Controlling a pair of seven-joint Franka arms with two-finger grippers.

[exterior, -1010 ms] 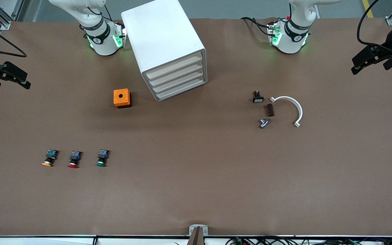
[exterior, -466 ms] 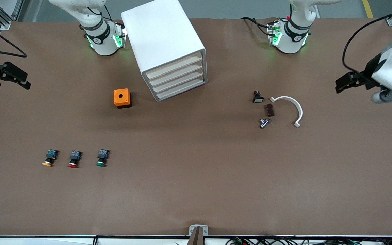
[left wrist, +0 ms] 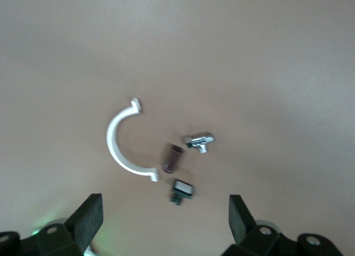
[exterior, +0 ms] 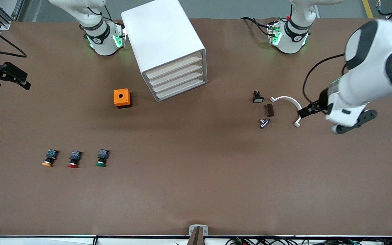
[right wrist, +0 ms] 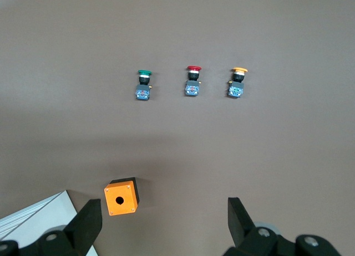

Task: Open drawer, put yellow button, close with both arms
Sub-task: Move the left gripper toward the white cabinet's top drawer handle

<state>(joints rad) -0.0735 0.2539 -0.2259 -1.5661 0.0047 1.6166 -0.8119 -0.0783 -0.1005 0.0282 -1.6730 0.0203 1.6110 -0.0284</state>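
The white cabinet (exterior: 163, 41) stands near the robot bases with all four drawers shut; the top drawer (exterior: 175, 65) is the uppermost cream front. The yellow button (exterior: 48, 159) lies near the right arm's end of the table, beside the red-capped and green-capped ones; it also shows in the right wrist view (right wrist: 238, 81). My left gripper (exterior: 310, 109) is open and empty, up over the white half ring (exterior: 293, 105); the left wrist view shows its jaws wide apart (left wrist: 165, 220). My right gripper (exterior: 24, 81) waits open and empty at the table's edge, as the right wrist view shows (right wrist: 165, 220).
An orange box (exterior: 121, 98) with a round hole sits beside the cabinet, toward the right arm's end. A red-capped button (exterior: 74, 159) and a green-capped button (exterior: 102, 158) lie in a row with the yellow one. A small black switch (exterior: 258, 97), a brown piece (exterior: 270, 110) and a metal piece (exterior: 264, 123) lie by the half ring.
My left arm has swung in from the table's edge toward the middle and now hangs over the white half ring. The right arm has not moved.
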